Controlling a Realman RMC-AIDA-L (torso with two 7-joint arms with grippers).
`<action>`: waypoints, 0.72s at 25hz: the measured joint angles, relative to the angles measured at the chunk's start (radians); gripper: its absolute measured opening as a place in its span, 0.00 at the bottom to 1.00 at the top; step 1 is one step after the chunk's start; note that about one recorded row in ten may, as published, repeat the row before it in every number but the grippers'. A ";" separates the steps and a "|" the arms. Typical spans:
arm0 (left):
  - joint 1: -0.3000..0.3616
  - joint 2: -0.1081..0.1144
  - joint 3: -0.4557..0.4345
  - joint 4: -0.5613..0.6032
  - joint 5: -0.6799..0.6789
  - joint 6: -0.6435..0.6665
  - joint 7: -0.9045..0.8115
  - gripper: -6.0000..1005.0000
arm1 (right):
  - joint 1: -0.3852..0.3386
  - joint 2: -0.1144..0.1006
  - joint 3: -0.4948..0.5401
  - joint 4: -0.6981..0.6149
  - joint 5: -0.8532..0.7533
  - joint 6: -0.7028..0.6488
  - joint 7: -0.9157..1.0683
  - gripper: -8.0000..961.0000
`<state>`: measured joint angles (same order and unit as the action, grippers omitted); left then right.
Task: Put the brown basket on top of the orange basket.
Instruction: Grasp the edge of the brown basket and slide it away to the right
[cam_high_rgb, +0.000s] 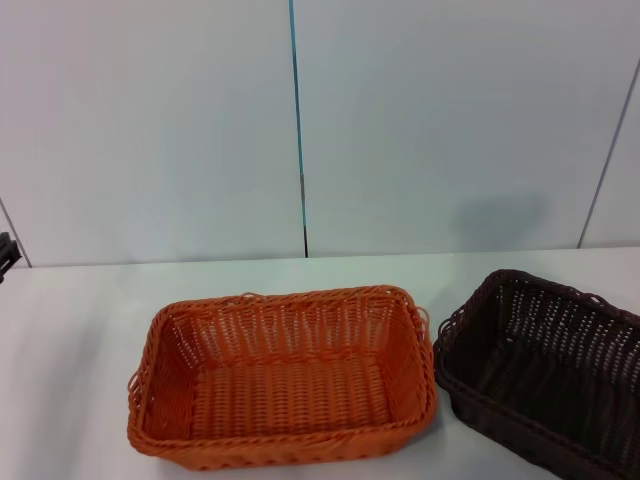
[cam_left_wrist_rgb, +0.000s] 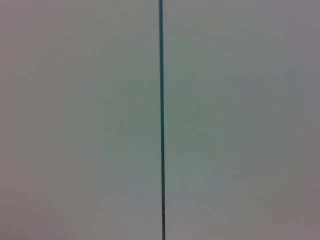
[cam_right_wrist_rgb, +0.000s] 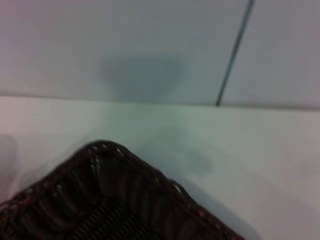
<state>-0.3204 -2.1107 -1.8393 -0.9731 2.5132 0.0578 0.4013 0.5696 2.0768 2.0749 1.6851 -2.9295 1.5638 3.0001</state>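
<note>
A dark chocolate-brown woven wicker basket (cam_right_wrist_rgb: 107, 200) is sitting directly below the right wrist camera, one rounded corner of its braided rim showing. It is resting on a white table (cam_right_wrist_rgb: 250, 150), with a pale panelled wall (cam_right_wrist_rgb: 125, 45) standing beyond.

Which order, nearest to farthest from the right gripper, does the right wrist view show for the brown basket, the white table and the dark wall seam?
The gripper itself is out of view, so this is judged from its wrist camera.
1. brown basket: its corner lies just below the camera.
2. table: the bare top beyond the basket.
3. wall seam: on the wall behind the table.
</note>
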 joint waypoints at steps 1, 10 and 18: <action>0.002 0.000 0.000 -0.001 0.001 -0.003 0.001 0.88 | -0.008 0.003 0.005 -0.005 0.000 0.001 0.000 0.87; -0.002 0.033 -0.001 -0.007 -0.004 -0.082 -0.002 0.88 | -0.007 0.008 0.124 -0.143 0.019 0.018 0.003 0.87; 0.001 0.038 -0.002 -0.010 -0.005 -0.100 -0.002 0.88 | 0.071 -0.006 0.425 -0.212 0.051 0.162 0.003 0.87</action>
<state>-0.3198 -2.0727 -1.8414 -0.9827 2.5082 -0.0417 0.3990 0.6409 2.0706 2.5004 1.4734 -2.8784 1.7256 3.0034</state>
